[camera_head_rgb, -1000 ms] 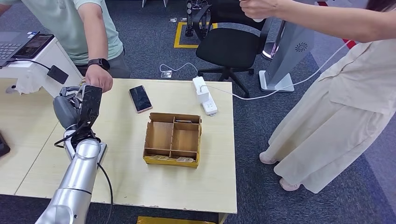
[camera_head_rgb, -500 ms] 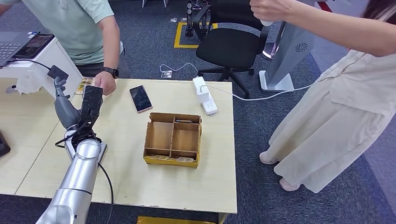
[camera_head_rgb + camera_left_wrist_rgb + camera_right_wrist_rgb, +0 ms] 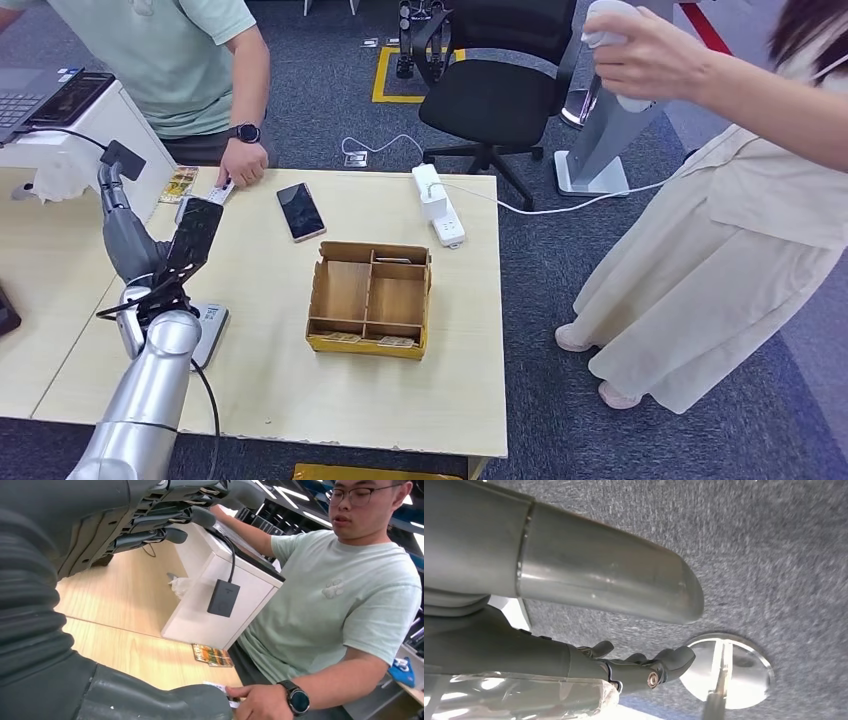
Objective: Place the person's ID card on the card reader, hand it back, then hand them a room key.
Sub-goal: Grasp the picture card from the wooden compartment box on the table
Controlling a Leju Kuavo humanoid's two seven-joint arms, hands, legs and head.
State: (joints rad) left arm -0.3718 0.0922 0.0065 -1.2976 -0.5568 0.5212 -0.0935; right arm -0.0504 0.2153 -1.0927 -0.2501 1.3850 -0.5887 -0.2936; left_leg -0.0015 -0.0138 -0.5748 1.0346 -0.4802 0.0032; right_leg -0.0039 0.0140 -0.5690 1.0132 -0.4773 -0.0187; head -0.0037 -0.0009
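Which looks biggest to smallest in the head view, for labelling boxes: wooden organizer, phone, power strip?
1. wooden organizer, clearly largest.
2. phone and power strip look about alike; the strip's adapter block makes ranking them unsure.

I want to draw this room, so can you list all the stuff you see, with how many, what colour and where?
table: one, pale wood, middle
wooden box: one, brown, divided, table centre
phone: one, black, far side of table
power strip: one, white, far table edge
card: one, white, under a person's hand at the far edge
office chair: one, black, beyond the table
people: two, one in a green shirt, one in beige
left hand: one, grey, raised over the table's left end
right hand: one, dark, above grey carpet
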